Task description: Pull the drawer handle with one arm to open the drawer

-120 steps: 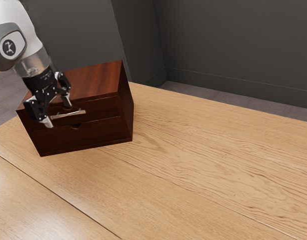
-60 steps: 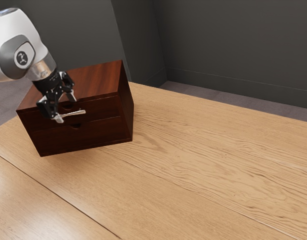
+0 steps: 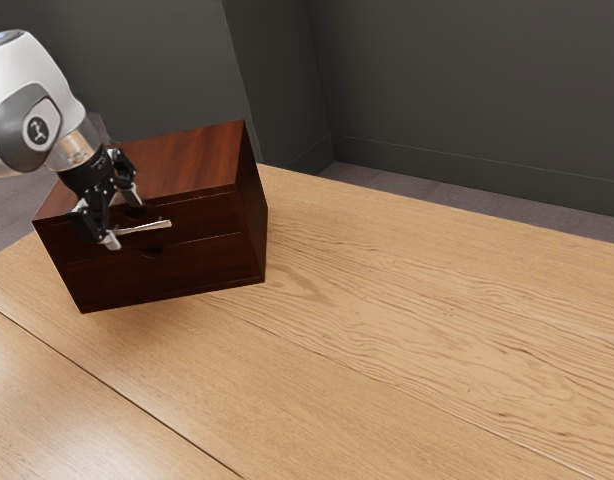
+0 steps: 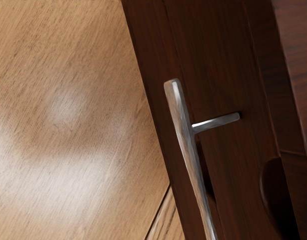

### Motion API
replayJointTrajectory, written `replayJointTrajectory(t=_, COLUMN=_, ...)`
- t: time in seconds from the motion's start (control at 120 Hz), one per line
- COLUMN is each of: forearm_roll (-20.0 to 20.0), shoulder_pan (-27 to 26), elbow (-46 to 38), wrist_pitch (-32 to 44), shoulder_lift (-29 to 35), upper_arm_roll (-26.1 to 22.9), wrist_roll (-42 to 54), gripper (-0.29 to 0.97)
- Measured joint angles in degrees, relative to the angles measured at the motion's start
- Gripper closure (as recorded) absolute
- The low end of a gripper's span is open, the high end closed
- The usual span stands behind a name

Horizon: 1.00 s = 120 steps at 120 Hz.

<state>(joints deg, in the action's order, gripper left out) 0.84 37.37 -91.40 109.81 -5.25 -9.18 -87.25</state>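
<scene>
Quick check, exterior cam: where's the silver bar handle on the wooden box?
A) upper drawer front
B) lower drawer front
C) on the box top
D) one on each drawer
A: the silver bar handle sits on the upper drawer, while the lower drawer has just a small finger notch at its top edge.

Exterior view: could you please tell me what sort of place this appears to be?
Probably a bare simulated room: a light wooden plank table, plain dark grey walls, and a small dark reddish wooden drawer box with a silver bar handle.
</scene>
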Motion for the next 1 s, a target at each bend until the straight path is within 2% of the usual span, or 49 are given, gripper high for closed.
replayJointTrajectory(t=0.067, forearm_roll=0.11, shoulder_pan=0.18, elbow=-0.37, wrist_pitch=0.39, shoulder_lift=0.0, upper_arm_roll=0.14, wrist_roll=-0.15, gripper=0.01)
replayJointTrajectory(t=0.258, forearm_roll=0.7, shoulder_pan=0.03, elbow=-1.03, wrist_pitch=1.26, shoulder_lift=0.03, upper_arm_roll=0.25, wrist_roll=-0.58, gripper=0.21)
replayJointTrajectory(t=0.408, forearm_roll=1.04, shoulder_pan=-0.09, elbow=-1.43, wrist_pitch=1.65, shoulder_lift=-0.03, upper_arm_roll=0.81, wrist_roll=-0.8, gripper=0.3)
replayJointTrajectory(t=0.8, forearm_roll=1.99, shoulder_pan=0.1, elbow=-4.62, wrist_pitch=4.22, shoulder_lift=-0.21, upper_arm_roll=1.52, wrist_roll=-0.73, gripper=0.35)
replayJointTrajectory(t=1.0, forearm_roll=2.19, shoulder_pan=0.08, elbow=-8.69, wrist_pitch=6.14, shoulder_lift=1.94, upper_arm_roll=1.55, wrist_roll=-0.67, gripper=0.36)
